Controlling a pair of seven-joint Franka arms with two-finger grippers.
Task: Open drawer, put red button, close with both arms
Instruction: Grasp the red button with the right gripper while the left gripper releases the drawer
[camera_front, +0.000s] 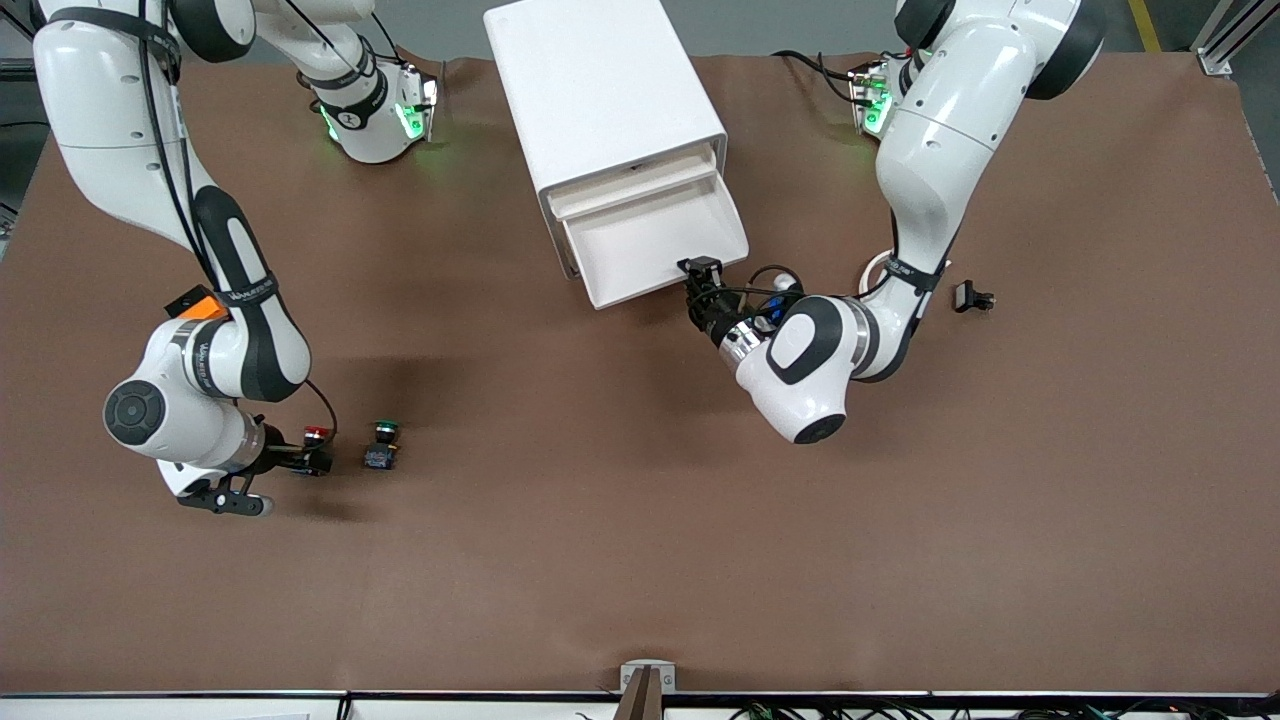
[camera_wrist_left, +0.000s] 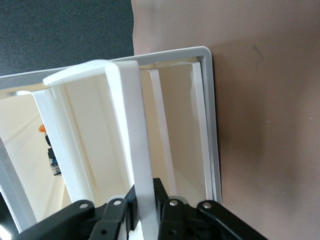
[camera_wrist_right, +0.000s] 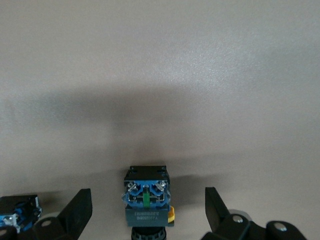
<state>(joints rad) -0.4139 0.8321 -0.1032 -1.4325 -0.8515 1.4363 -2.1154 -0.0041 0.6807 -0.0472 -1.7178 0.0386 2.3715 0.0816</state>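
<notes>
The drawer (camera_front: 655, 240) stands pulled out of the white cabinet (camera_front: 600, 90), its tray bare inside; the left gripper (camera_front: 700, 272) has its fingers (camera_wrist_left: 120, 212) closed onto the drawer's front panel. The right gripper (camera_front: 305, 460) sits low over the table (camera_front: 640, 560), fingers (camera_wrist_right: 77, 210) spread wide with the red button (camera_wrist_right: 146, 205) between them, untouched. The green-capped switch (camera_front: 381, 446) lies just beside the fingertips; the button's label print is unreadable.
</notes>
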